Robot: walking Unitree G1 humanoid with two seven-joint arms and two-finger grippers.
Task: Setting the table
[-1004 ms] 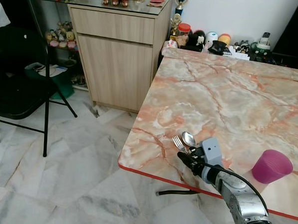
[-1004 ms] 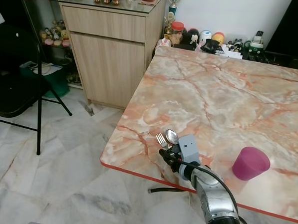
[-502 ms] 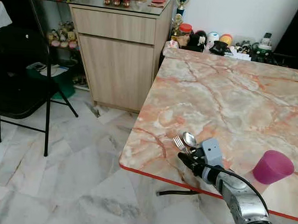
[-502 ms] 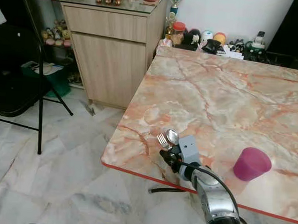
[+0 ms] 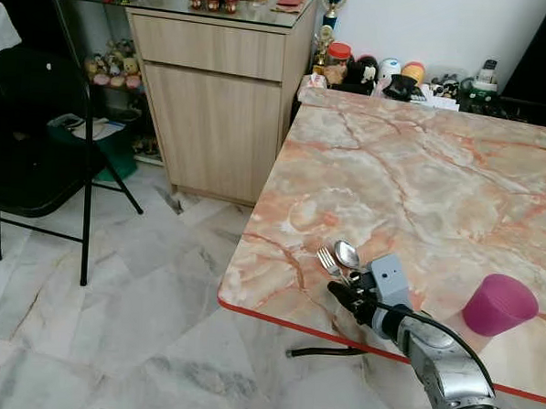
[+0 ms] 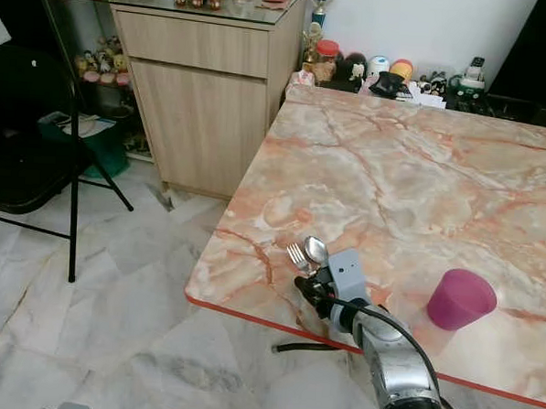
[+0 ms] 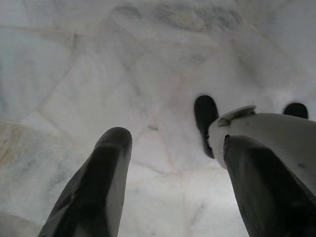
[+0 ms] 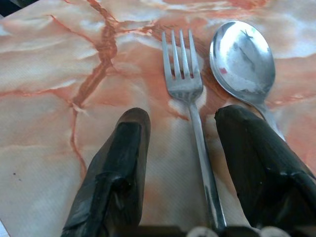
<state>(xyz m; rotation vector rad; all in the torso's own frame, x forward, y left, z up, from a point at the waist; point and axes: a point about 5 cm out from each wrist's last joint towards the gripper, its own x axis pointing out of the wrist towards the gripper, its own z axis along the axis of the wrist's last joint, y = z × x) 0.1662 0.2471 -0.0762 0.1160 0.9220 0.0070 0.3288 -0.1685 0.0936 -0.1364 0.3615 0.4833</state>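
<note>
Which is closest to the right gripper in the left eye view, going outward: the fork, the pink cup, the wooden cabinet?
1. Fork: on the table, right at the right gripper, its handle between the open fingers.
2. Pink cup: on the table, off to the robot's right.
3. Wooden cabinet: far back left, beyond the table's corner.

The right arm [image 5: 443, 365] is a silver, rounded metal tube with a black joint ring, a thin black cable looping along it, and a grey box-shaped camera housing [image 5: 387, 278] above the black two-fingered right hand [image 5: 341, 295]. The left hand [image 7: 173, 192] has two thick matte-black fingers.
</note>
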